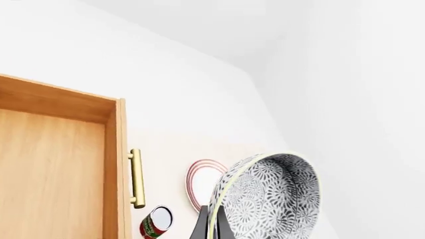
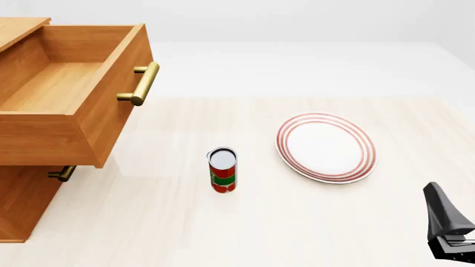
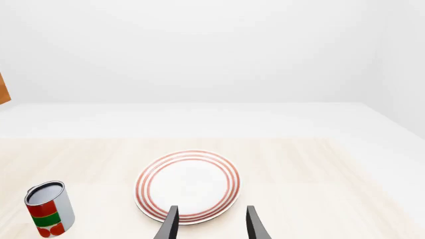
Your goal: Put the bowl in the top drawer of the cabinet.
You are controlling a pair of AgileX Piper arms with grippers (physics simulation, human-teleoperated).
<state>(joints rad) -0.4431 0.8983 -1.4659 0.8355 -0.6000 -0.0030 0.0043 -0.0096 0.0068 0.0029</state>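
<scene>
The bowl [image 1: 272, 199], white with dense blue-grey floral speckles, shows only in the left wrist view. It is tipped on edge, and my left gripper [image 1: 211, 226] is shut on its rim. In that view it hangs in the air beside the open top drawer [image 1: 53, 164], past its brass handle [image 1: 135, 178]. In the front view the top drawer [image 2: 67, 83] is pulled out of the cabinet [image 2: 22, 206] and holds nothing; the left gripper and the bowl are out of that frame. My right gripper [image 3: 211, 226] is open over the table near the plate.
A white plate with red rings [image 2: 325, 147] lies right of centre. A red and green can [image 2: 222, 169] stands upright between the plate and the cabinet. The lower drawer's handle [image 2: 63, 173] shows under the open drawer. The right arm [image 2: 445, 228] sits at the front right corner.
</scene>
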